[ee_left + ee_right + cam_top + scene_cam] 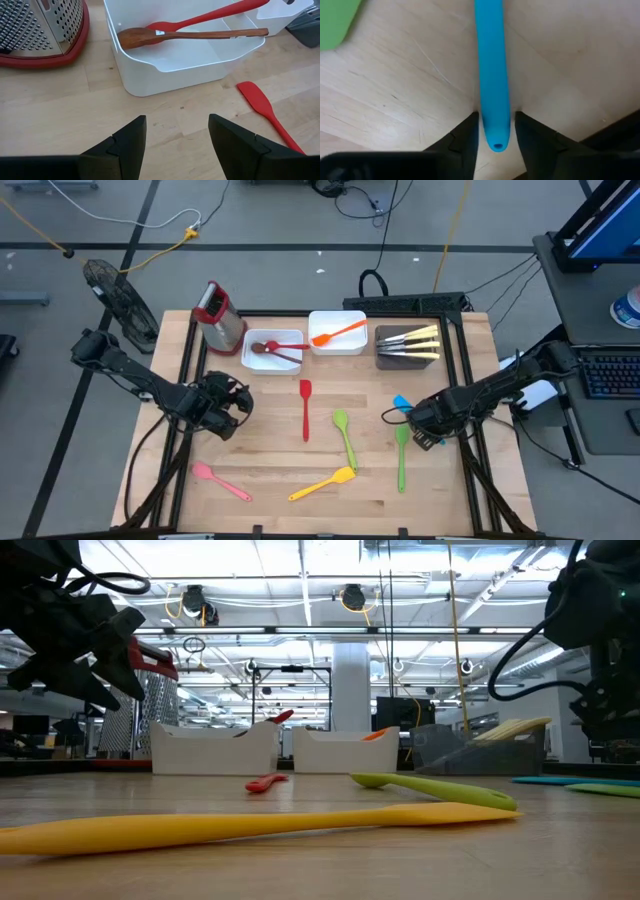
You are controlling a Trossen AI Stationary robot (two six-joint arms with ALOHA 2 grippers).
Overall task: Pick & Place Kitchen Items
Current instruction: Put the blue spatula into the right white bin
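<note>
My right gripper is down at the table's right edge, its fingers closing around the blue utensil's handle, which lies flat on the wood. My left gripper hangs spread and empty near the left edge, facing the white tray.

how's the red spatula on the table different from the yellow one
The red spatula lies straight, pointing toward the white trays; the yellow spatula lies slanted near the table's front edge. Red sits mid-table, alone; yellow's head nearly meets a green spoon. Both lie flat, ungripped.
</note>
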